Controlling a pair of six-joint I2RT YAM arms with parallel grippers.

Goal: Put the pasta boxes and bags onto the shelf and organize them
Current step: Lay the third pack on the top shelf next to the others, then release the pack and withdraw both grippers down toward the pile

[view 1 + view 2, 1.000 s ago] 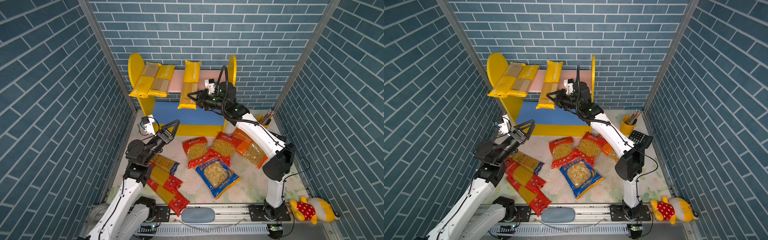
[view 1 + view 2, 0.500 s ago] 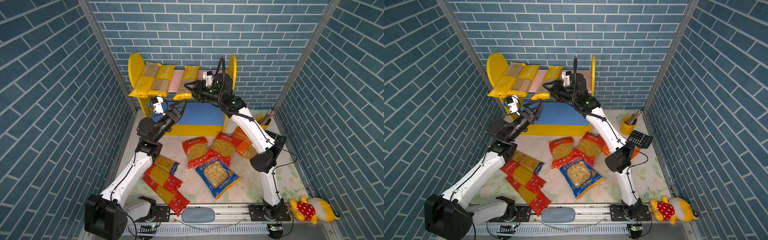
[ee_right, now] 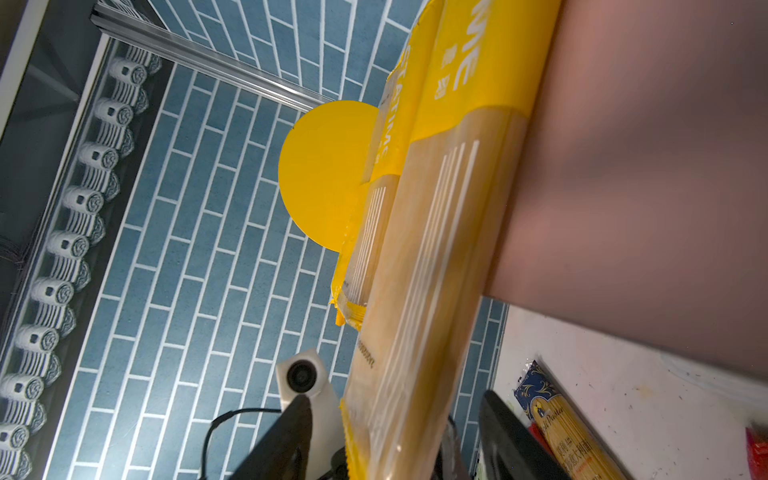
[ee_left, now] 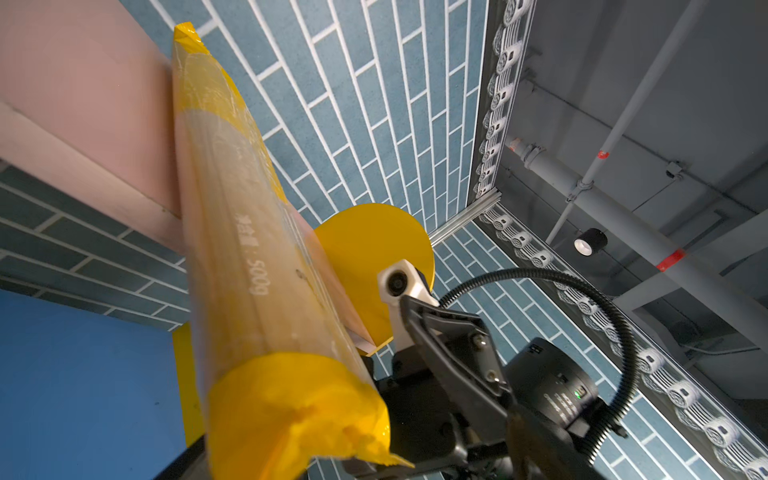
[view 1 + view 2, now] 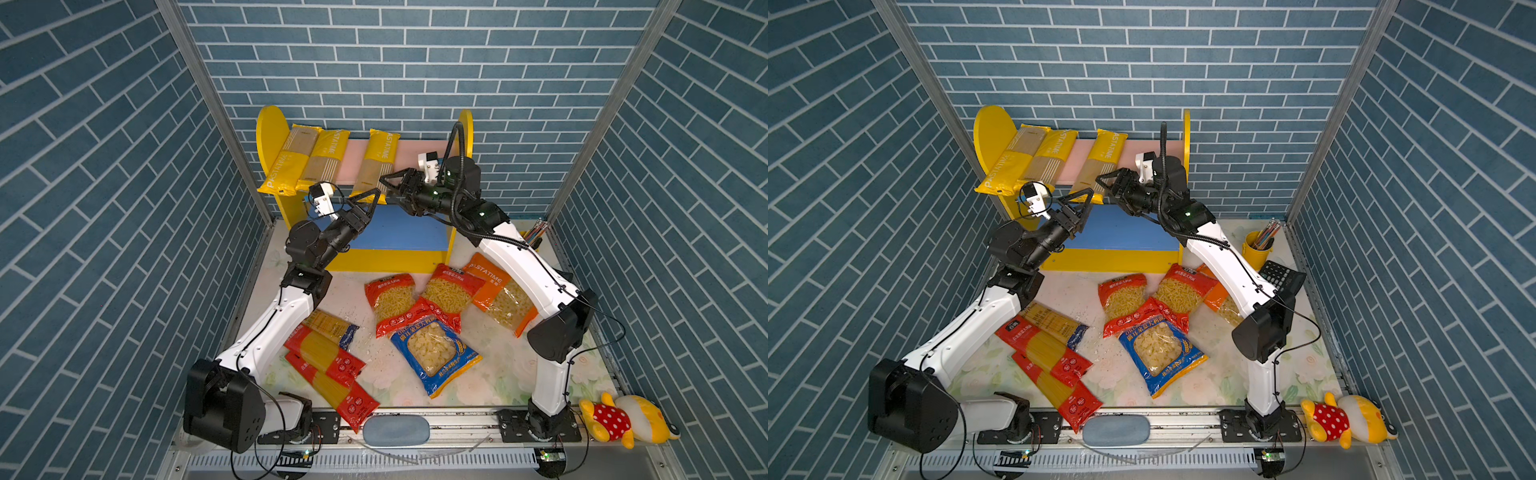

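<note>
Now, the long yellow plastic spaghetti pack [image 5: 376, 166] lies on the pink shelf board [image 5: 411, 149]. Right gripper [image 5: 394, 183] spread beside it, seemingly clear, and left gripper [image 5: 365, 196] wide open.

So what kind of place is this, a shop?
Probably a robot practice booth, not a real shop: brick-print walls box in one small table, a left arm and right arm are mounted on its front rail, and the toy-coloured shelf holds yellow pasta packs.

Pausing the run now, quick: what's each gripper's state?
Left gripper: open, empty, by the overhanging end of the rightmost yellow spaghetti pack.
Right gripper: open, fingers either side of that pack, not gripping.
</note>
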